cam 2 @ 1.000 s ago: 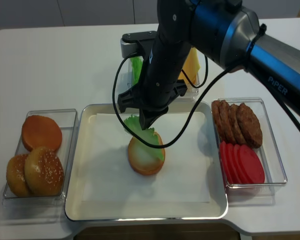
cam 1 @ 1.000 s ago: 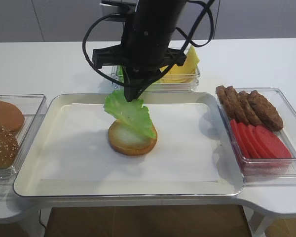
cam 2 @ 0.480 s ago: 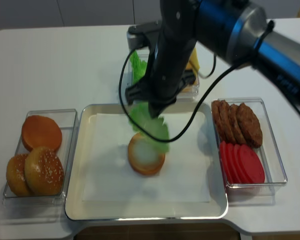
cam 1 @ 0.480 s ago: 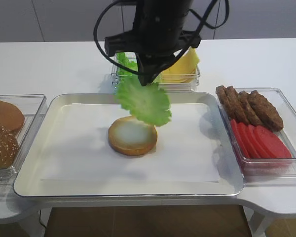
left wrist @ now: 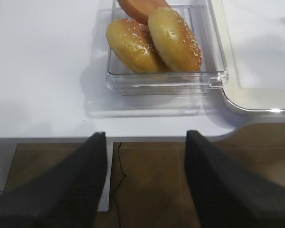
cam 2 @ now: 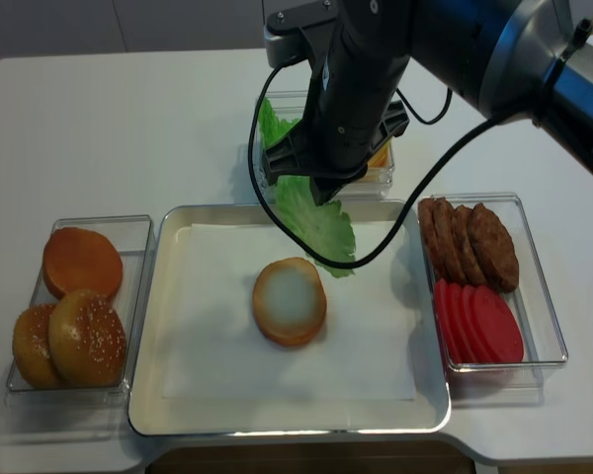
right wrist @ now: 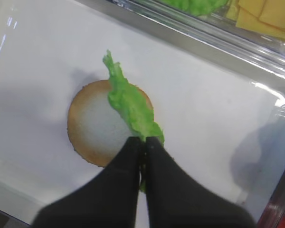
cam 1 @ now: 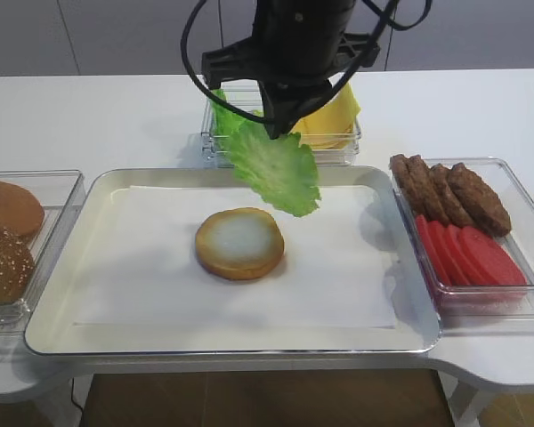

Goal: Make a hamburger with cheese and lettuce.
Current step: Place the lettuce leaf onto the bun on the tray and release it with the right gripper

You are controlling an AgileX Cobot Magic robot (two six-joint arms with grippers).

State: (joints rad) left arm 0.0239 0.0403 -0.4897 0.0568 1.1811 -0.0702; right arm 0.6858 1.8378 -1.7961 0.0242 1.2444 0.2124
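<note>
Green and frilled, the lettuce hangs in the air from the right gripper, whose jaws are clenched on one edge of the leaf; in the wrist view the leaf shows almost edge-on, so its full outline is hard to read there. Much of the gripper is lost against the black arm and its looping cables in both high views. The bottom bun half lies cut face up on white paper in the metal tray, bare, with the leaf above and behind it, toward the clear box that holds more green leaves and the cheese; the arm covers most of that box. The left gripper appears only as two dark blurred fingers well apart, jaws released, over the edge of the white surface near a box of sesame buns; that box is cut off by the frame edge in one high view. Patties and tomato slices sit in the box on the right. A second ago the leaf was draped against the bun; half a second ago it had lifted just clear; now it is higher and farther back, swung flatter.
</note>
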